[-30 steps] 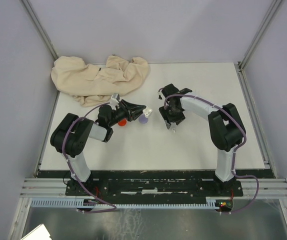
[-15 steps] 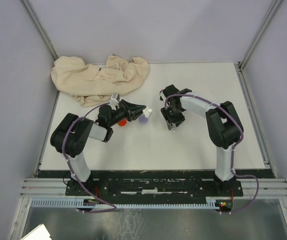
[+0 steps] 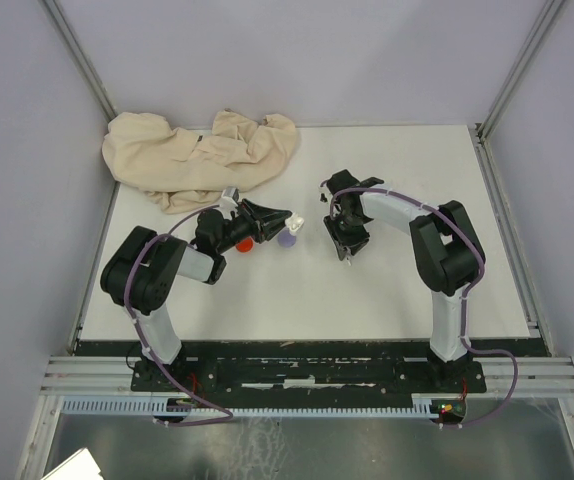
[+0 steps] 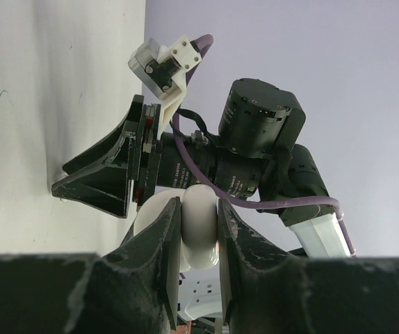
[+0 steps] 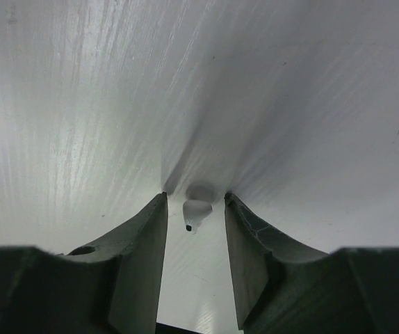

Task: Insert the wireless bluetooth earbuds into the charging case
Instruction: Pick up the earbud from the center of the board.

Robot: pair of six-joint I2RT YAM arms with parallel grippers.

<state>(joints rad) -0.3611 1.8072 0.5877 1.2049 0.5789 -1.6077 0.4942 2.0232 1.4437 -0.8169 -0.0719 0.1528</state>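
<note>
Right of the charging case (image 4: 199,233) clamped in left jaws: right jaws open astride white earbud (image 5: 197,209); pickup, insertion undone.

One each: cloth (image 3: 192,160), earbud (image 5: 197,211), white case (image 4: 199,229), red disc (image 3: 244,244), purple disc (image 3: 286,240).

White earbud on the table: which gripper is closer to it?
Right. The right gripper is down over the earbud, one finger on each side, not yet touching. The left gripper is off to the left, clamped on a white case.
</note>
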